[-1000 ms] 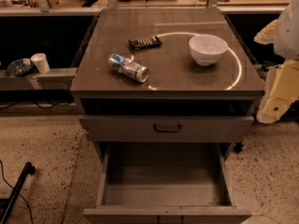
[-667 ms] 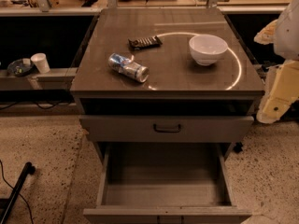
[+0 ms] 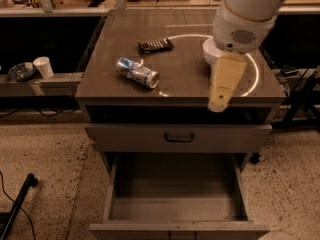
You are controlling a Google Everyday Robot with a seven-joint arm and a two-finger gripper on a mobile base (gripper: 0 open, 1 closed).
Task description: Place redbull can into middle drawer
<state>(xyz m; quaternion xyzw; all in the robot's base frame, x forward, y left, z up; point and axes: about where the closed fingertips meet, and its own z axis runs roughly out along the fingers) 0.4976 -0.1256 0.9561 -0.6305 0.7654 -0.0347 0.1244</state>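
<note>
Robot lab or workshop, speckled hard floor [image 3: 50, 149], grey drawer cabinet [image 3: 185, 81], cluttered workbenches [image 3: 60, 6] behind, paper cup [image 3: 44, 66], robot gripper [image 3: 222, 91] hanging above the cabinet's right side

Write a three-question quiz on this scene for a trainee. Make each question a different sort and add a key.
1. Fill in: the middle drawer, below the drawer front with the dark handle, stands ____ (open or shut).
2. The redbull can lies: A. in the middle drawer; B. on its side on the cabinet top; C. on the floor.
3. True or false: the gripper holds the redbull can.

Key
1. open
2. B
3. False: the gripper hangs over the right side of the cabinet top, by the white bowl, apart from the can.
</note>
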